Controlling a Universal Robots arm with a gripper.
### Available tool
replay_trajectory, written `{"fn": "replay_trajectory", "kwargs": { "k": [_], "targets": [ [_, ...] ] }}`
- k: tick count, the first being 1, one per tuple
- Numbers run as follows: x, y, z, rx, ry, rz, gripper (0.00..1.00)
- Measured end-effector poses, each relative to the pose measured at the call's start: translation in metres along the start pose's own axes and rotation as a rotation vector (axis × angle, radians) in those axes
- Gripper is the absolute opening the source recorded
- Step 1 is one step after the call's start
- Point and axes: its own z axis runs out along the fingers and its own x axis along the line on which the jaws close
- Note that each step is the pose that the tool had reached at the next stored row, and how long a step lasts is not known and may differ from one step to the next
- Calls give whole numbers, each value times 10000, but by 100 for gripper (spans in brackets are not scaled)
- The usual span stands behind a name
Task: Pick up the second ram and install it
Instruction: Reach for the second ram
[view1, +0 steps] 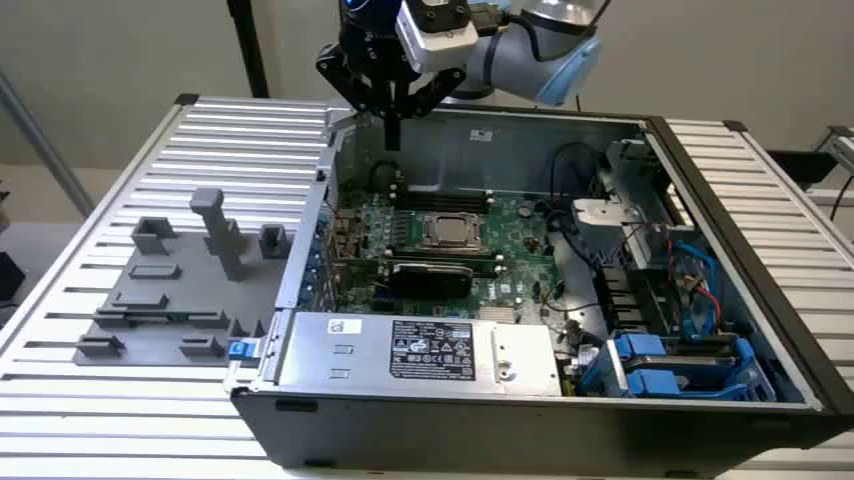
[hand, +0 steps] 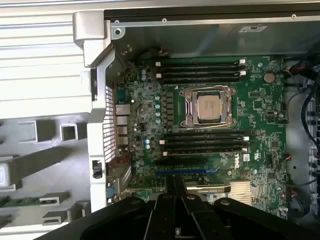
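The slatted metal table carries an open computer case. Its motherboard lies flat beside the power supply. Outside the case, at the exterior view's left, sits the grey holder tray with its upright post. The second ram rests in that tray. It is cut off by the frame edge, and its long axis runs roughly parallel to the black memory slots. The case's perforated side wall stands between the ram and the board. The gripper hangs over the motherboard, well apart from the ram. Its fingers are drawn narrowly together, with nothing seen between them.
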Motion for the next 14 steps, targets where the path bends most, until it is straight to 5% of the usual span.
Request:
{"fn": "replay_trajectory", "kwargs": {
  "k": [14],
  "targets": [
    [35,-8,-2,2,1,1,11]
  ]
}}
